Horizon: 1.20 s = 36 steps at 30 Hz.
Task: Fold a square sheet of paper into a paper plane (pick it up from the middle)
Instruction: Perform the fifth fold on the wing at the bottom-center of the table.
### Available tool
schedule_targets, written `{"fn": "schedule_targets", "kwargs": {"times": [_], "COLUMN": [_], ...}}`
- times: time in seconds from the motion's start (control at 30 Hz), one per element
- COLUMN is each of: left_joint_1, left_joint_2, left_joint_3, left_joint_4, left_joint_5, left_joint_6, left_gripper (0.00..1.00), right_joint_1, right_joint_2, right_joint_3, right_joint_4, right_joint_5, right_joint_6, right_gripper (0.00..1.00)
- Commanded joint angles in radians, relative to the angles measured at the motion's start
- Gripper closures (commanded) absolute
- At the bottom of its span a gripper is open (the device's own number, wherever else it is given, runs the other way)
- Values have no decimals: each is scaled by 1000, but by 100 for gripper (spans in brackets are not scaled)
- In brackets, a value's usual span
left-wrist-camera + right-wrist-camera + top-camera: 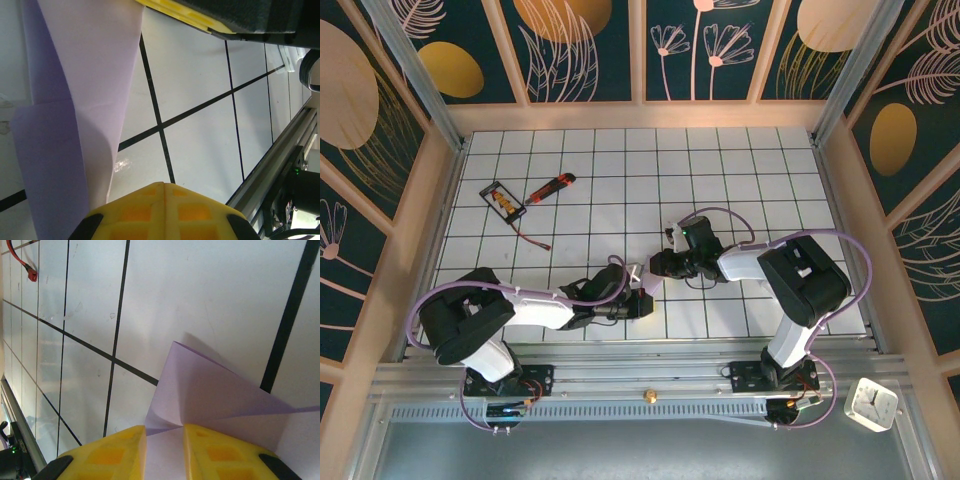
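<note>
The square sheet of paper (220, 390) is pale lavender and creased, with one pointed flap raised off the white grid table (200, 290). My right gripper (165, 432) has its yellow jaws a little apart, with the sheet visible between them. From above, the right gripper (655, 266) and the left gripper (642, 303) meet near the table's middle front, a bit of the sheet (640, 278) showing between them. In the left wrist view the paper (75, 100) hangs just left of my left gripper (165, 186), whose fingers are pressed together on nothing.
A black-framed card (503, 200), a red-orange utility knife (550, 187) and a thin red wire (530, 237) lie at the back left. An aluminium rail (270, 170) runs along the near edge. A small white clock (871, 403) sits off the table at the front right.
</note>
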<state>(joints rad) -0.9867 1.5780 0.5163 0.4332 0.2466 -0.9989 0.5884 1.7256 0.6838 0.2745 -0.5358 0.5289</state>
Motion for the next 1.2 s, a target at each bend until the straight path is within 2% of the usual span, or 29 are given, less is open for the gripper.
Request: {"fn": "schedule_targets", "kwargs": {"times": [0.0, 0.37, 1.17], "left_joint_1": [16, 47, 89], "left_joint_2": [16, 14, 20], "left_joint_3": [-14, -51, -44], "left_joint_4": [-16, 39, 69], "left_joint_5": [-8, 24, 51], "left_joint_6": [-3, -31, -40], "left_gripper": [97, 99, 94], "right_joint_1": [-5, -4, -5], "right_joint_2": [30, 33, 41], "right_joint_3": [-35, -35, -24], "right_joint_4": [-57, -57, -64], "right_joint_5": [62, 62, 60], "right_joint_6": [-24, -24, -27], "right_gripper": [73, 73, 73]}}
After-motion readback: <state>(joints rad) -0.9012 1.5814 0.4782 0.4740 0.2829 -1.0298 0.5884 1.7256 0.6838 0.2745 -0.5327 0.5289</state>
